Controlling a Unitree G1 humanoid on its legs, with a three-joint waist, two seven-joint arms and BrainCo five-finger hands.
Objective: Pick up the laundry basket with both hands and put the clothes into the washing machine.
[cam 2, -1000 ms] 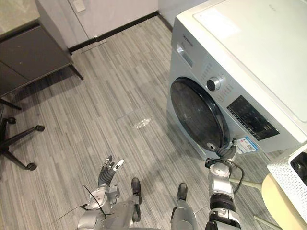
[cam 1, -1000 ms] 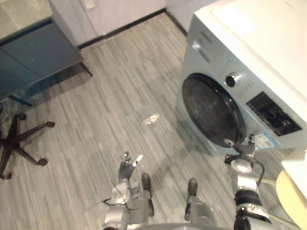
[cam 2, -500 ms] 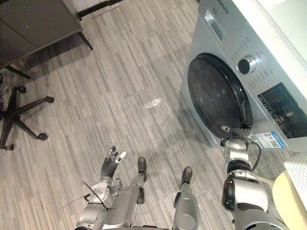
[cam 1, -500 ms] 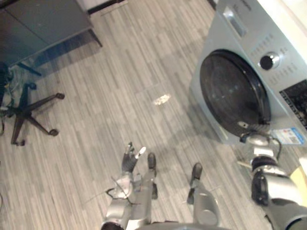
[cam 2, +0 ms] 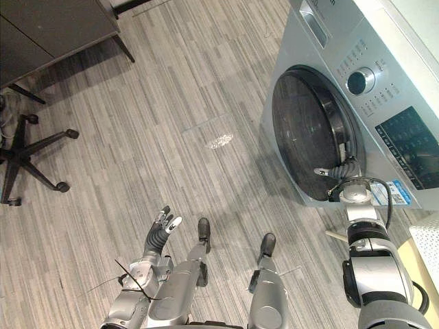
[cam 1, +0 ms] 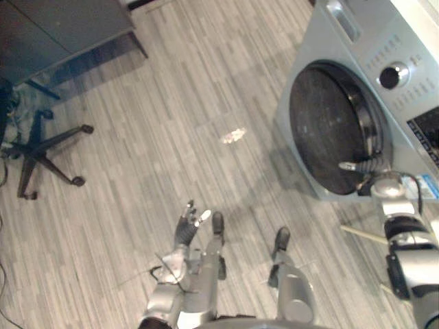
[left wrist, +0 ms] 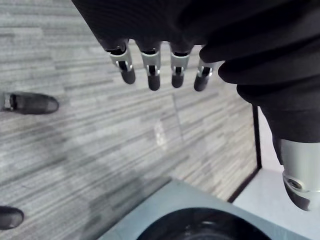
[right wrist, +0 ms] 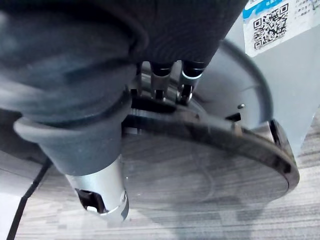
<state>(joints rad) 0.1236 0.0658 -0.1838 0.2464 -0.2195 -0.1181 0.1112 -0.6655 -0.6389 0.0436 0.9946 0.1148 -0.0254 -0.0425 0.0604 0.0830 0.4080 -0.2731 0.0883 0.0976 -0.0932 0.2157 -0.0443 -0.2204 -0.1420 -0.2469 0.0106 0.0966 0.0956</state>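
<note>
The silver washing machine (cam 2: 384,89) stands at the right with its round dark door (cam 2: 309,137) a little ajar. My right hand (cam 2: 346,171) is at the door's lower right rim. In the right wrist view its fingers (right wrist: 170,75) curl in behind the door's edge (right wrist: 200,165). My left hand (cam 2: 159,232) hangs low over the floor, open and holding nothing, its fingers (left wrist: 152,75) straight. A corner of the white laundry basket (cam 2: 429,238) shows at the right edge, apart from both hands.
A black office chair base (cam 2: 27,154) stands at the left, below a dark cabinet (cam 2: 55,27). A small white scrap (cam 2: 221,141) lies on the grey plank floor in front of the machine. A pale round table (cam 2: 415,271) edge sits under the basket.
The camera has shifted toward the machine. My right hand has stayed at the door's rim, and the door now stands slightly off the machine's front. The left hand has hardly moved.
</note>
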